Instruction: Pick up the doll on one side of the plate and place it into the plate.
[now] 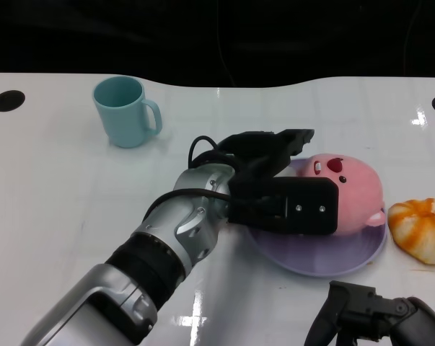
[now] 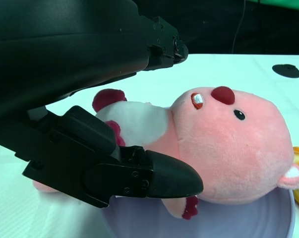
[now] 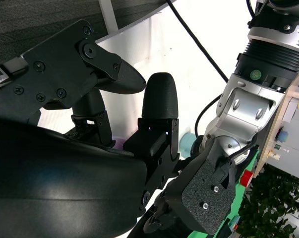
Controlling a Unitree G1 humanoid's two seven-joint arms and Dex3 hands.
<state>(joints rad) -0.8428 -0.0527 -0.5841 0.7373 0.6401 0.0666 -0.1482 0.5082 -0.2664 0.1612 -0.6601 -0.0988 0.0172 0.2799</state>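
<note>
1. on the white table [image 1: 73, 187], right of centre: lilac plate [image 1: 347, 261], round, shallow.
2. pink doll [image 1: 354, 191], plush, lying on its side in the plate, face towards the far edge; red nose and white belly show in the left wrist view [image 2: 228, 148].
3. left hand [image 1: 282, 184], black, fingers open by the doll's body, not holding it.
4. right hand [image 1: 376, 313], low at the near edge, fingers closed, holding nothing.
5. teal mug [image 1: 125, 110], upright, far left, well apart from the plate.
6. orange-and-white plush item [image 1: 421, 228], just beside the plate's right rim.
</note>
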